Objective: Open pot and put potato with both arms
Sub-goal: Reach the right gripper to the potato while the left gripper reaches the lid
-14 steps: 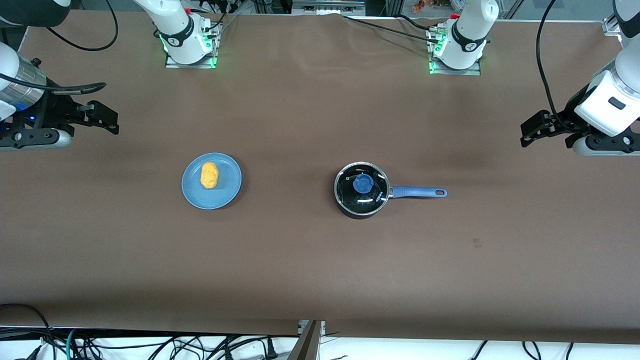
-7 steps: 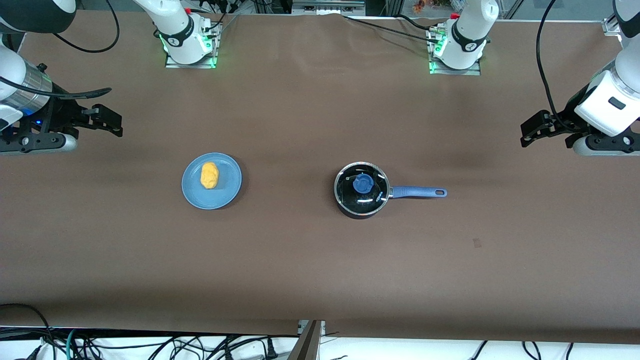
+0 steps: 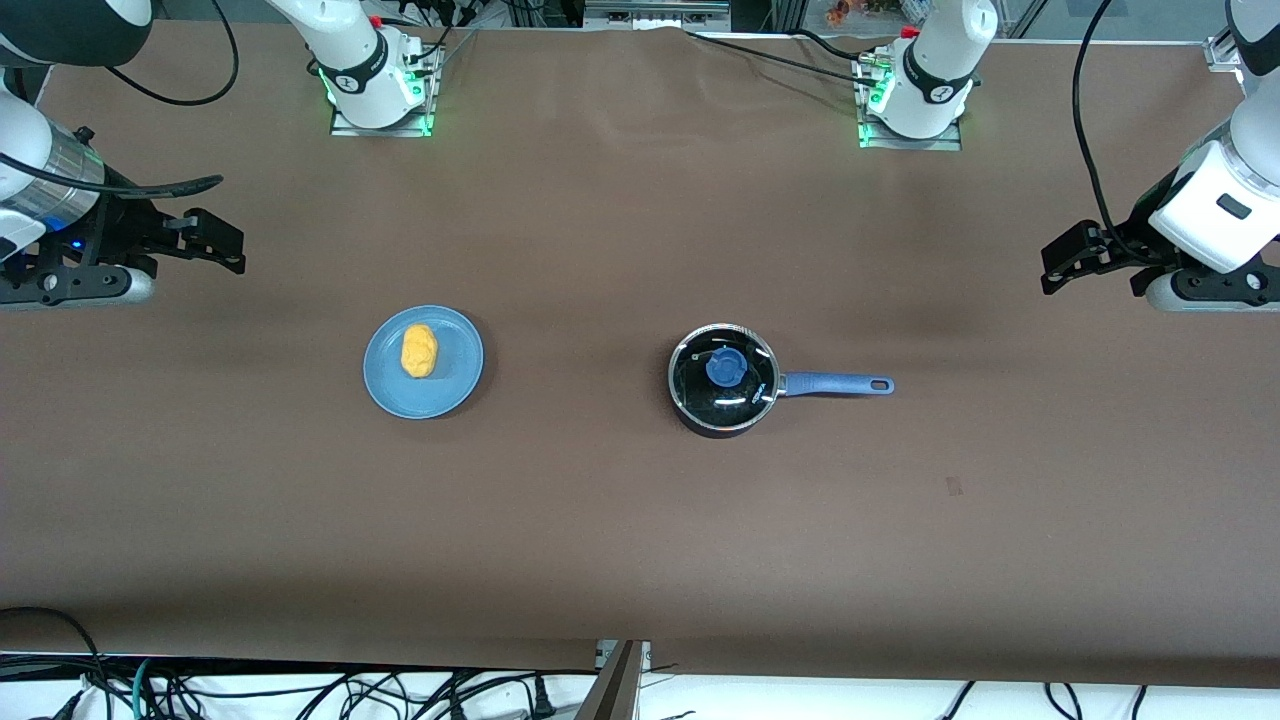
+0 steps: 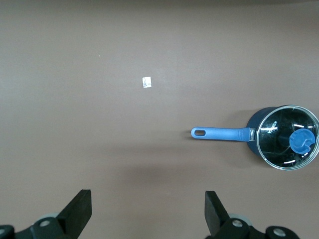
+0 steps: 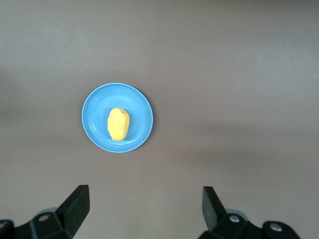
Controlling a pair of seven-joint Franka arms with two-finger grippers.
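Pot point(image 3: 722, 379) lidded; potato point(image 3: 419, 351) on blue plate point(image 3: 455, 392); left gripper point(image 4: 145, 209), right gripper point(image 5: 144, 205) jaws apart.

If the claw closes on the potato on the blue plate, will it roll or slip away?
The potato is oval and looks smooth, so it may slip or roll sideways if pinched off-center. It lies loose on the blue plate, whose surface looks glossy, so a push would probably slide it. It seems small and likely light, so the lift itself should be easy.

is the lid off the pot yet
No, the glass lid with its blue knob sits on the pot, and both grippers are away from it.
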